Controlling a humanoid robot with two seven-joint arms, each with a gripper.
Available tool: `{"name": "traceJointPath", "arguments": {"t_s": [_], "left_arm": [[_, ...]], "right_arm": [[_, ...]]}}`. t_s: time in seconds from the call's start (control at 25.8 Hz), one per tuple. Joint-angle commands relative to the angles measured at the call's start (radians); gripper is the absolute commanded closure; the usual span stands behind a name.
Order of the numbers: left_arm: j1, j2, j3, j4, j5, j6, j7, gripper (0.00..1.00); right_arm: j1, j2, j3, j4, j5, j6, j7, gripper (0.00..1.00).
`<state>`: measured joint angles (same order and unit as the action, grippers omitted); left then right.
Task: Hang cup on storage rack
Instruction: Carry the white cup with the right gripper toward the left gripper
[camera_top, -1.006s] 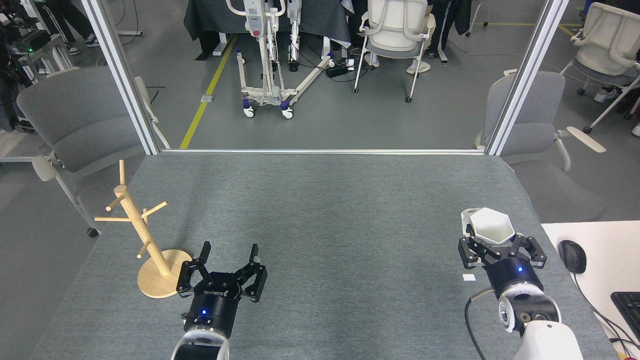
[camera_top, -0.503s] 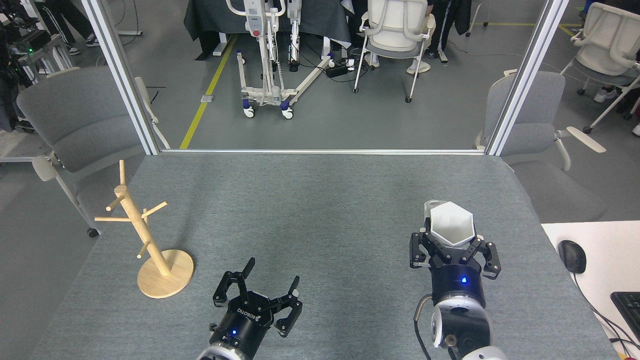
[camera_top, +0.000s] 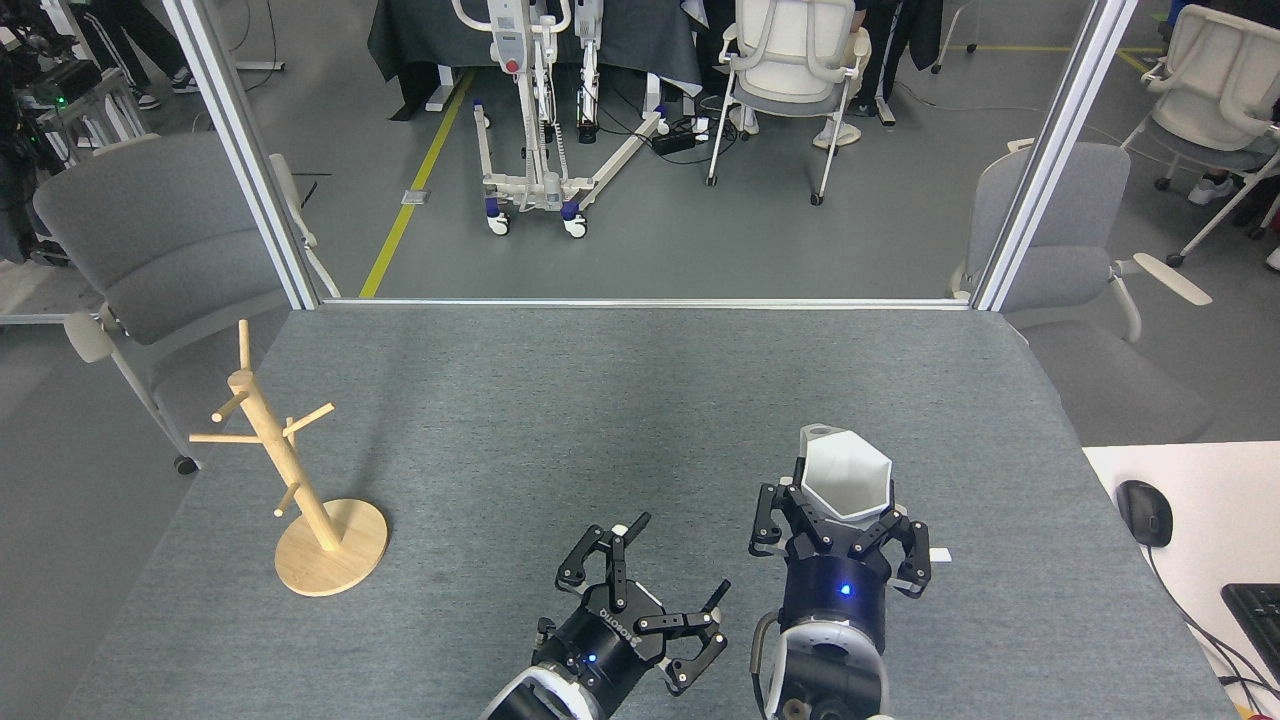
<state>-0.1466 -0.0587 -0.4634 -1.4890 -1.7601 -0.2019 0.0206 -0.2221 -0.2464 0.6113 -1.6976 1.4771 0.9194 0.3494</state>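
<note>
The cup (camera_top: 846, 483) sits in the right gripper (camera_top: 840, 525), mouth up, its dark fingers closed around the lower faceted walls so the hexagonal rim stands clear above them. The small handle shows at the rim's far-left corner, pointing away from the wrist — left free, it seems, because that loop is what must go over a peg. The cup appears to be carried above the table (camera_top: 640, 400), though the view from above does not settle the gap.

Just left of that gripper and slightly nearer the robot, the left gripper (camera_top: 668, 590) is spread wide and holds nothing; its fingers angle toward the cup, which looks like readiness for a handover, though that is only a guess.

The rack (camera_top: 290, 480) stands well off to the left of both grippers, near the table's left edge, tilted in this view, every peg bare. The hanging is not yet done.
</note>
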Motion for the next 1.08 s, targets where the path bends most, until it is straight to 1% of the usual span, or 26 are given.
{"name": "traceJointPath", "arguments": {"t_s": [0.0, 0.12, 0.23, 0.35, 0.43, 0.66, 0.77, 0.89, 1.04], "left_arm": [[-0.051, -0.041, -0.011, 0.064, 0.004, -0.062, -0.007, 0.00], [-0.080, -0.046, -0.011, 0.113, 0.008, -0.079, -0.008, 0.00], [-0.088, -0.049, -0.006, 0.138, 0.024, -0.117, -0.008, 0.00], [-0.114, -0.067, 0.000, 0.173, 0.037, -0.123, -0.010, 0.00], [-0.131, -0.067, 0.000, 0.190, 0.050, -0.123, -0.010, 0.00], [-0.160, -0.066, 0.002, 0.208, 0.088, -0.123, -0.010, 0.00], [-0.169, -0.066, 0.002, 0.210, 0.105, -0.125, -0.010, 0.00], [-0.169, -0.067, -0.001, 0.211, 0.106, -0.126, -0.011, 0.00], [-0.169, -0.079, -0.008, 0.217, 0.106, -0.126, -0.011, 0.00]], "right_arm": [[-0.020, 0.001, 0.027, 0.001, 0.000, 0.027, 0.011, 0.65], [-0.025, 0.006, 0.031, 0.001, 0.000, 0.027, 0.014, 0.65], [-0.028, 0.033, 0.048, 0.003, 0.000, 0.027, 0.033, 0.66], [-0.029, 0.049, 0.071, 0.003, 0.003, 0.029, 0.036, 0.67], [-0.030, 0.053, 0.081, 0.003, 0.003, 0.029, 0.048, 0.68], [-0.031, 0.055, 0.091, 0.000, 0.005, 0.035, 0.069, 0.68], [-0.051, 0.058, 0.093, 0.000, 0.003, 0.036, 0.077, 0.68], [-0.059, 0.075, 0.096, 0.000, 0.003, 0.036, 0.100, 0.68], [-0.060, 0.078, 0.110, 0.001, 0.002, 0.032, 0.105, 0.68]]}}
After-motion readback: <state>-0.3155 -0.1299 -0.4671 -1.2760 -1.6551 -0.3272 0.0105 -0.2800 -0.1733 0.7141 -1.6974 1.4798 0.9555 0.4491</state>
